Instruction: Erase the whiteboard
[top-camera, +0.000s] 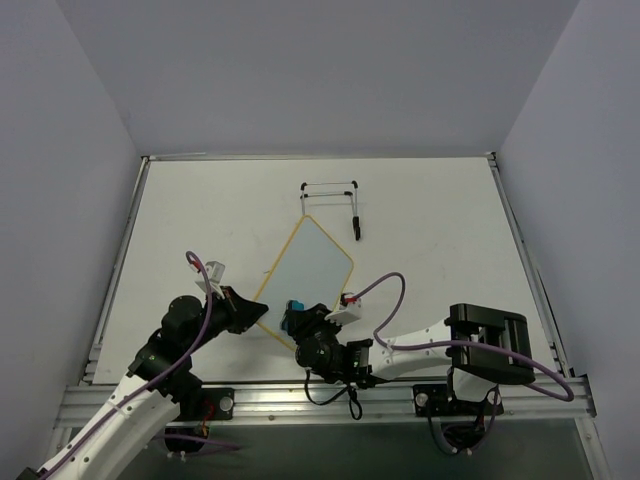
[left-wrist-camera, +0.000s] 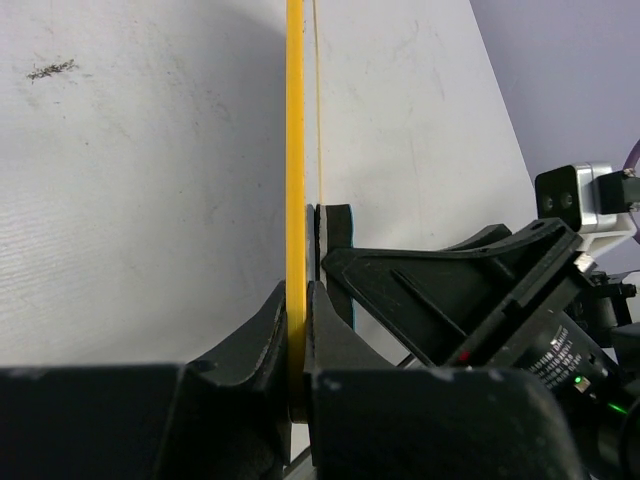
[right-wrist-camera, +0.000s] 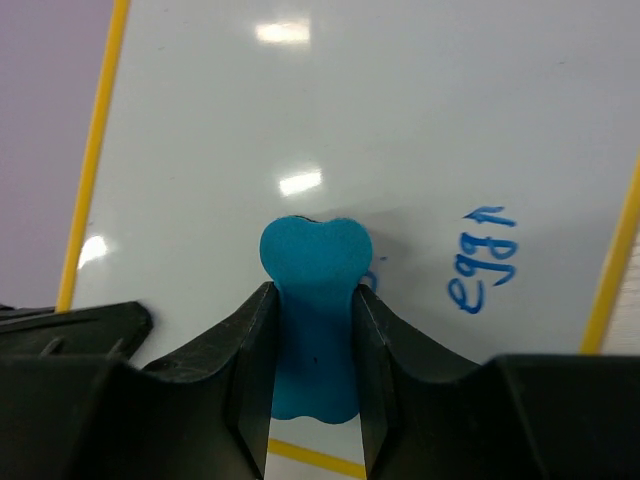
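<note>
The whiteboard (top-camera: 312, 262), white with a thin yellow frame, is held up at a tilt, turned diamond-wise, over the table. My left gripper (top-camera: 250, 312) is shut on its near-left edge; in the left wrist view the yellow frame (left-wrist-camera: 295, 150) runs straight between the closed jaws of the left gripper (left-wrist-camera: 297, 300). My right gripper (top-camera: 298, 322) is shut on a blue eraser (top-camera: 294, 306) at the board's near corner. In the right wrist view the eraser (right-wrist-camera: 314, 290) is pinched between the jaws of the right gripper (right-wrist-camera: 315, 330) and rests on the whiteboard (right-wrist-camera: 350, 120). Blue handwriting (right-wrist-camera: 482, 262) shows just right of it.
A thin wire stand (top-camera: 330, 190) with a dark stick (top-camera: 356, 228) hanging from it sits beyond the board's far corner. The white table (top-camera: 200, 230) is bounded by metal rails and grey walls. The right arm's black body (left-wrist-camera: 470, 290) sits close beside the left gripper.
</note>
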